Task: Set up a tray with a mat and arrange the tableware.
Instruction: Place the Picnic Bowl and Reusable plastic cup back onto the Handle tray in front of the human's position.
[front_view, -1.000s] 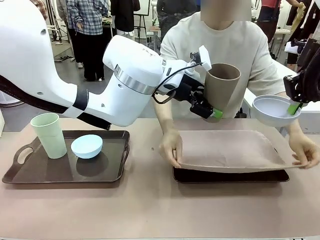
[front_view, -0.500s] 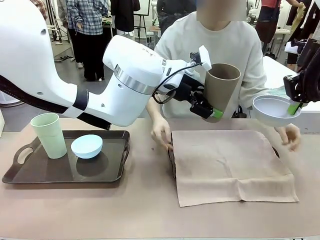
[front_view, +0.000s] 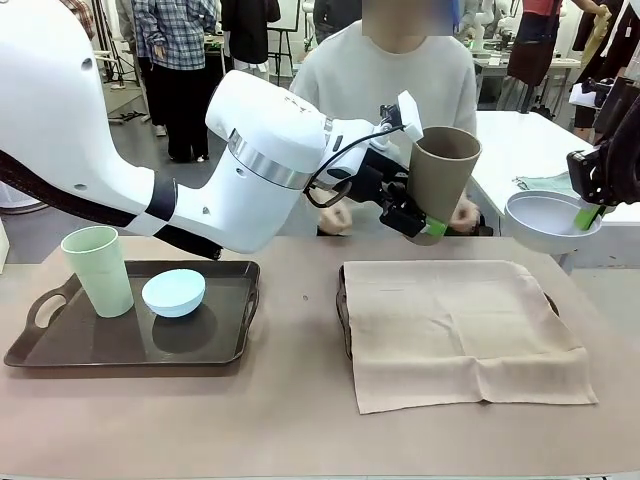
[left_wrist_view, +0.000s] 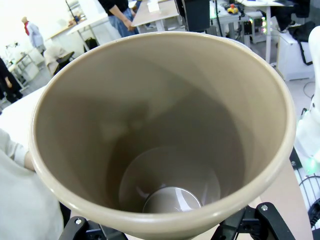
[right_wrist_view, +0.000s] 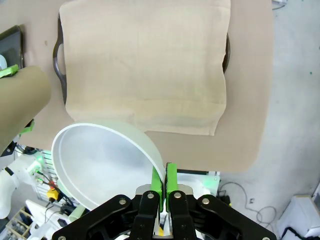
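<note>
Above the table's (front_view: 290, 420) far middle, left claw (front_view: 421, 218) grips the taupe tumbler (front_view: 442, 180) by its lower wall, held in the air, tilted, mouth up. Off right, right claw (front_view: 588, 214) is pinched tight on the rim of the greyish-white bowl (front_view: 545, 222), also in the air, beyond the mat's far right corner. Beige mat (front_view: 460, 325) lies spread over the right tray (front_view: 341, 310), draping past its near edge onto the table; both handles show. Left tray (front_view: 130, 345) carries the pale green tumbler (front_view: 98, 270), upright, with the light blue bowl (front_view: 173, 292) just beside it. Person stands at the far side, hand (front_view: 463, 215) near the taupe tumbler.
</note>
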